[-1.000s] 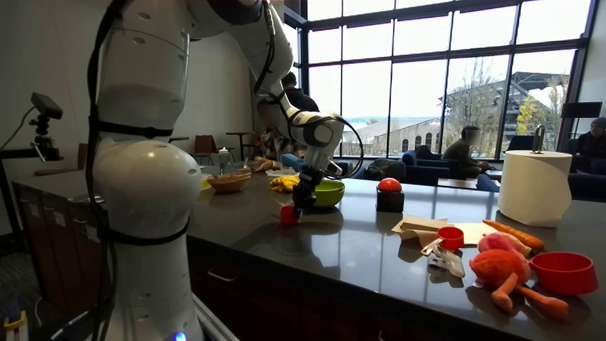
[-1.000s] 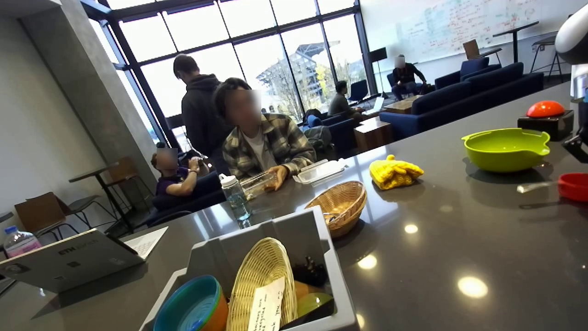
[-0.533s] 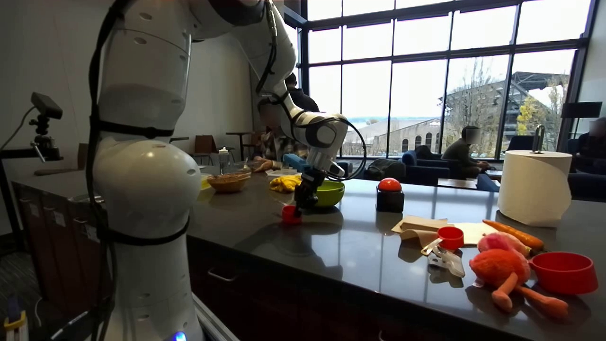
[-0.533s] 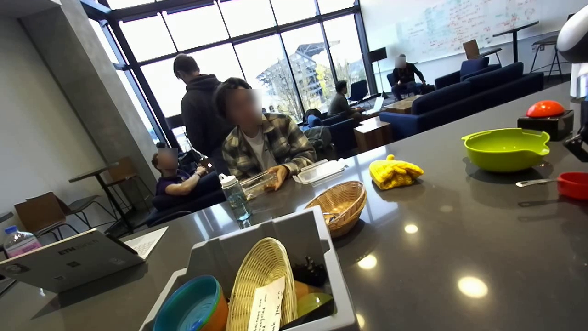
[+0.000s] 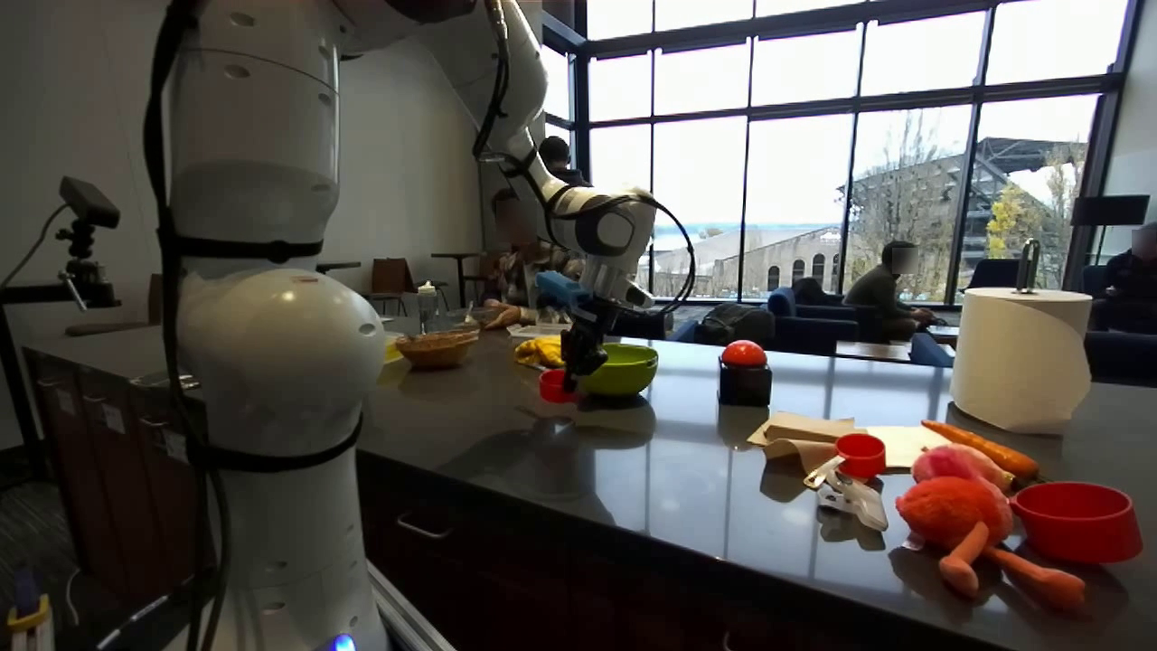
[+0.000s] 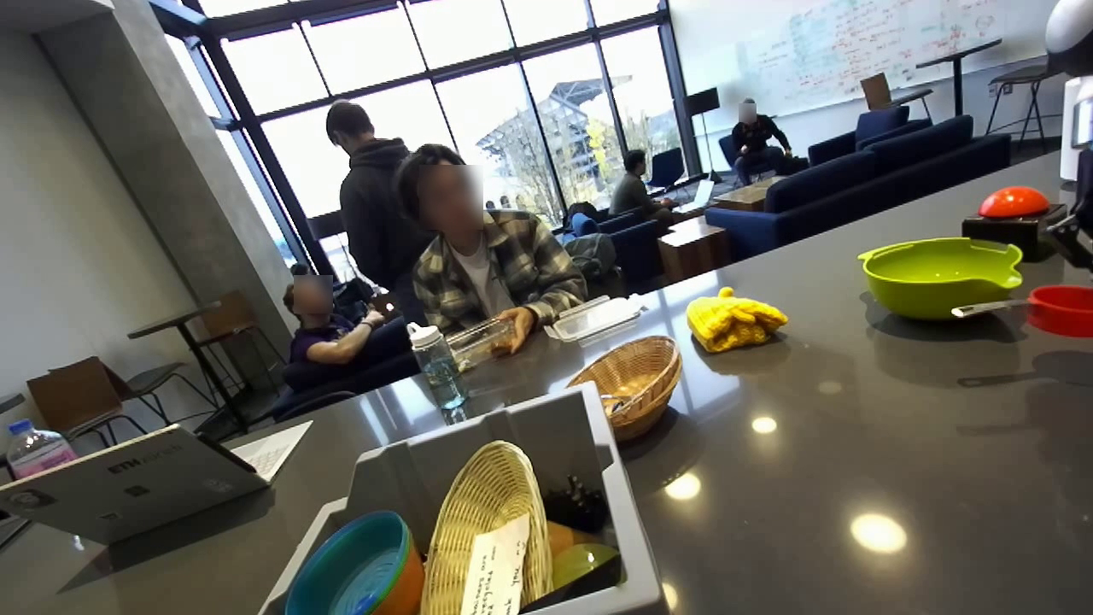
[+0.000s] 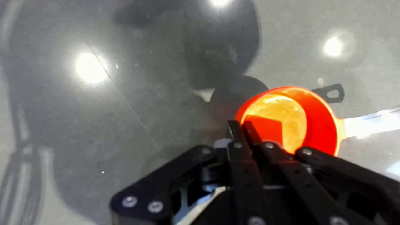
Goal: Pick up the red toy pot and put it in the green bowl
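Note:
The red toy pot [image 5: 555,387] is a small round red cup with a pale handle; it also shows in an exterior view [image 6: 1061,311] at the right edge. My gripper [image 5: 572,383] is shut on the pot's near rim and holds it above the dark counter. In the wrist view the gripper's fingertips [image 7: 240,122] pinch the wall of the pot [image 7: 323,125], one inside and one outside. The handle points away to the right there. The lime-green bowl [image 5: 628,371] stands on the counter just beside the gripper; it also shows in an exterior view [image 6: 939,286].
A red button on a black box [image 5: 745,375] stands beyond the bowl. A yellow cloth [image 6: 736,321], a wicker basket [image 6: 628,389] and a grey bin [image 6: 632,521] are on the counter. Another red cup [image 5: 860,455], a plush toy [image 5: 955,511] and a paper roll [image 5: 1021,362] lie further along.
The gripper and the red pot have risen off the counter. The pot's reflection is now apart from it. The bowl has not moved.

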